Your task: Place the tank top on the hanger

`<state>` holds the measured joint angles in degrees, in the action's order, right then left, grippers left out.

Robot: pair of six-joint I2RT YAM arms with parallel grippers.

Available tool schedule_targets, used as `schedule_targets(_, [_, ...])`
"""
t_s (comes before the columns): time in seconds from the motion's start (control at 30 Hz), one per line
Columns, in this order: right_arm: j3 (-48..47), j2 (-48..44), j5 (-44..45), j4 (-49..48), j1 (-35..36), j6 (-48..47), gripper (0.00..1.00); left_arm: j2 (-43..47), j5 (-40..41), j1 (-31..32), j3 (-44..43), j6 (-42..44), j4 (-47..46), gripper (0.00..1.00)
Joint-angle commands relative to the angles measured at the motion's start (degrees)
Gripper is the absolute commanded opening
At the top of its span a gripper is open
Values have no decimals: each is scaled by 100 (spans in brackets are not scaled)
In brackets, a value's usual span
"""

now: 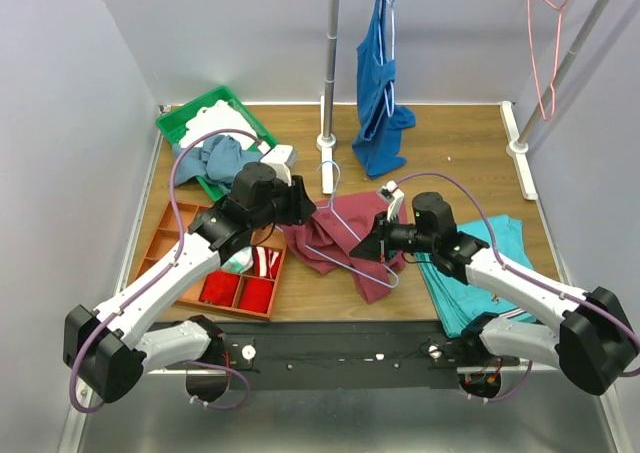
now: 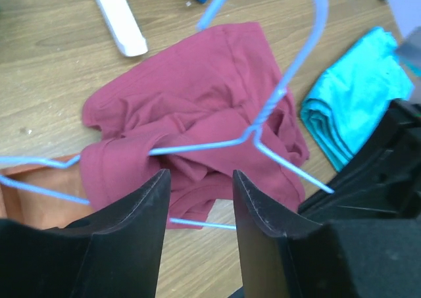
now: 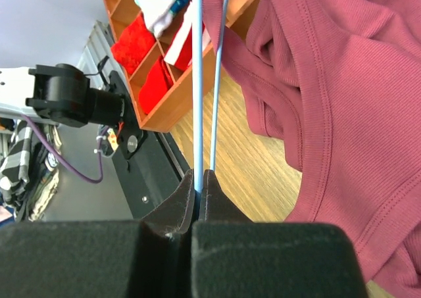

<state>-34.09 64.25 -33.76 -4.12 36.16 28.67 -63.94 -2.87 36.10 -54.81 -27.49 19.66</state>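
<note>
Across the tank top (image 2: 197, 81), the hanger (image 2: 197, 147) is stretching diagonally, hook pointing past its far edge; right fingers (image 3: 205, 196) are clamping its wire, left fingers (image 1: 302, 211) are gaping.

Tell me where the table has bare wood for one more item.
Bare wood lies far right, between the blue top, the rack base and the trousers. A smaller strip lies at the near edge, between the orange tray and the tank top. The centre is crowded: the hanger, left tool, right tool.
</note>
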Motion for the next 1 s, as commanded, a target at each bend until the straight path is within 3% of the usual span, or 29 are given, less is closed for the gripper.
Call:
schedule_targets(0.0, [-98,132,159,-247,101,-168,1,216,-564,-6,84,103,-770,52])
schedule_targets(0.4, [-81,193,264,-238,154,-212,1,-926,-732,152,-504,428,-1069,59])
schedule_targets(0.6, [-63,202,317,-212,172,-247,1,-1305,-522,310,-715,525,-982,56])
schedule_targets(0.7, [-81,193,466,-124,181,-265,1,-1358,-363,389,-768,595,-868,43])
schedule_targets(0.83, [-177,167,703,60,172,-265,2,-1375,-13,468,-795,701,-674,12])
schedule_targets(0.9, [-212,141,888,157,172,-265,15,-1375,181,521,-821,736,-561,0])
schedule_targets(0.97, [-326,97,1168,394,181,-265,31,-1367,522,556,-882,797,-472,0])
